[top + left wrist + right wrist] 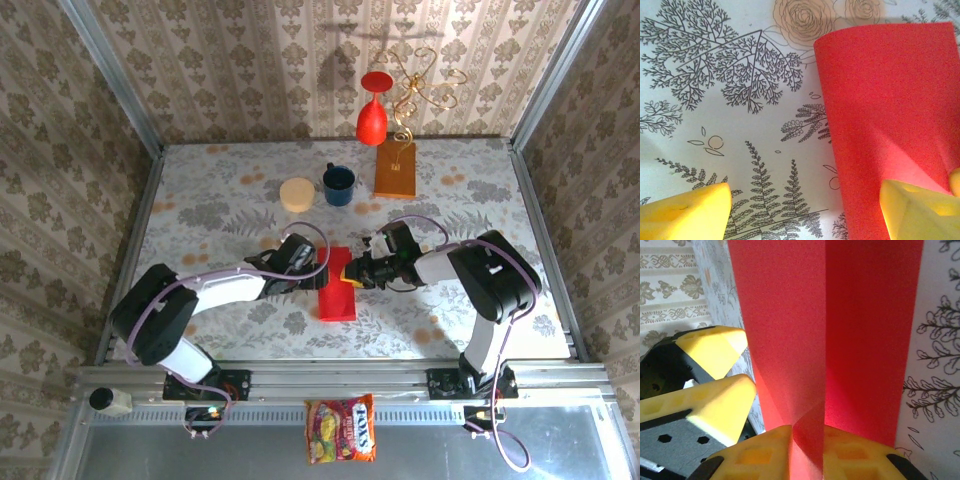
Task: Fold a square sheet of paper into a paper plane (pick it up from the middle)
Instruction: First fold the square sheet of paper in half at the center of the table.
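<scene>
Right wrist: my right hand (807,442) straddles a raised fold of the square sheet of paper (865,340), grip unclear; left hand (807,207) gapes wide.

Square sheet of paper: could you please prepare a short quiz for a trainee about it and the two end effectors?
1. True or false: the square sheet of paper lies fully flat on the table.
2. Fill in: the left end effector stands ___ (open or shut).
3. The paper's raised fold runs between the fingertips of: A) the left end effector; B) the right end effector; C) neither.
Key: 1 false; 2 open; 3 B.
</scene>
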Controlling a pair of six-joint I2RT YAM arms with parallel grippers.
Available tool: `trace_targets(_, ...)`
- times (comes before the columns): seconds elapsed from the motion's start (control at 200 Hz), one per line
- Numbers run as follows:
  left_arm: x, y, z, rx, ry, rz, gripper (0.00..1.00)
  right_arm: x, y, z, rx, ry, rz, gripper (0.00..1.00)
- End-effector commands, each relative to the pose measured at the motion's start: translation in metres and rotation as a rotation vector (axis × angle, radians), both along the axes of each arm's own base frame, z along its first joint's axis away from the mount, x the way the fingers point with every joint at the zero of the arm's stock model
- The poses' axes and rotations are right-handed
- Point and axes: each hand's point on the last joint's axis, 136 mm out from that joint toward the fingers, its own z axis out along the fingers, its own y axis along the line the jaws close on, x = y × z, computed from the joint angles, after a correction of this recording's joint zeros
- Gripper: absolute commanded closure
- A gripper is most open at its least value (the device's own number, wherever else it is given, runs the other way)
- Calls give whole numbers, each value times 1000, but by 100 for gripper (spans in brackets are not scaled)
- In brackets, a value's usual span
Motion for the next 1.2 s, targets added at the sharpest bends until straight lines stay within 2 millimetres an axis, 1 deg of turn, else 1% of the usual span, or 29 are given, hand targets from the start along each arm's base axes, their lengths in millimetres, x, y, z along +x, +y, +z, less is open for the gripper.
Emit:
trace_targets(0.0, -3, -1, -5, 52, 8, -32, 21, -2, -4, -4, -26, 4, 1, 78)
trace_targets(0.08, -4, -1, -8, 64, 10, -35, 21, -1, -6, 0, -30, -8, 2, 73)
trace_targets(0.11, -5, -1, -9, 67, 11, -36, 22, 0, -6, 3, -32, -13, 2, 70)
trace_targets(0.205, -5, -1, -12, 74, 13, -36, 22, 3, -12, 10, -53, -36, -6, 65)
trace_targets(0.265, -6, -2, -12, 76, 13, -36, 22, 8, -21, 14, -77, -53, -33, 62)
trace_targets(0.38, -7, -3, -13, 78, 14, -37, 22, 15, -37, 21, -130, -87, -77, 61)
trace_targets(0.43, -7, -4, -12, 78, 11, -37, 22, 15, -40, 23, -153, -97, -77, 61)
trace_targets(0.55, -7, -6, -10, 79, 5, -34, 22, 15, -41, 26, -186, -110, -59, 63)
trace_targets(0.71, -7, -8, -9, 85, 5, -37, 22, 12, -36, 26, -229, -131, -23, 71)
trace_targets(0.83, -6, -6, -11, 102, 8, -23, 22, 14, -34, 27, -254, -152, -18, 75)
trace_targets(0.965, -6, -4, -12, 109, 10, -9, 22, 17, -35, 29, -282, -170, -18, 78)
trace_targets(1.2, -7, -2, -14, 115, 12, -10, 22, 16, -36, 28, -345, -199, 15, 81)
